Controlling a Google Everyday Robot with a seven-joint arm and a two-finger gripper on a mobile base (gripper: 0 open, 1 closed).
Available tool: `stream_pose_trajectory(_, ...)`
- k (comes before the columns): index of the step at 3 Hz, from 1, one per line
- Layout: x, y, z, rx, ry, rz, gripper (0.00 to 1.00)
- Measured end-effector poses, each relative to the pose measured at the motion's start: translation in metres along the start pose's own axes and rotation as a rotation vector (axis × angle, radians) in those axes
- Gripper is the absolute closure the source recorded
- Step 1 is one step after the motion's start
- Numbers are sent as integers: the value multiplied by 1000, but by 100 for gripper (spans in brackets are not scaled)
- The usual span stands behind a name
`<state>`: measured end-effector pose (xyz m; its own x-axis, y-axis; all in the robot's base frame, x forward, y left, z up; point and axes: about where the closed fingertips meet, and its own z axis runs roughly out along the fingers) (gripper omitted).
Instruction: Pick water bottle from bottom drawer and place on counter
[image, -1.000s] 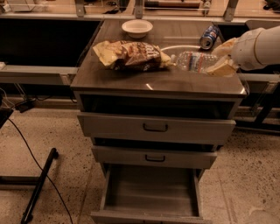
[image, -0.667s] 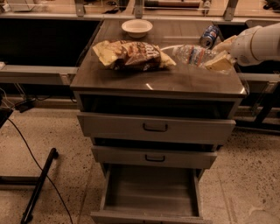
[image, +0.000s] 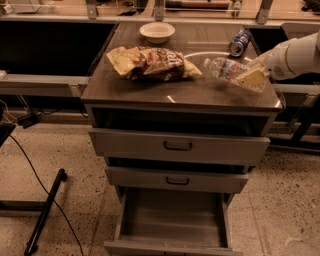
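Over the 3 o'clock edge of the glossy dark grey-brown counter (image: 200, 92), my gripper (image: 251, 77) releases the small clear plastic water bottle (image: 225, 67), tilted, white cap toward 10 o'clock. At 6 o'clock, the deep grey metal bottom drawer (image: 172, 222) stands open.

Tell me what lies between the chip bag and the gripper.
Camera view: the water bottle, cap toward the chip bag, base being released by the gripper over the counter's right side.

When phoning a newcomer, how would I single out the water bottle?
Start at the dark counter. Over its right side the gripper releases the water bottle, tilted. It is clear with a white cap, unlike the blue can behind it and the snack bag beside it.
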<state>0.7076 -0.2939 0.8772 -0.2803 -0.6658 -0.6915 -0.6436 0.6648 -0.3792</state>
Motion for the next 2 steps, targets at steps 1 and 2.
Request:
stream_pose_trajectory(1, 1, 0, 0, -1, 3, 5, 36)
stream_pose_trajectory(2, 1, 0, 0, -1, 3, 5, 13)
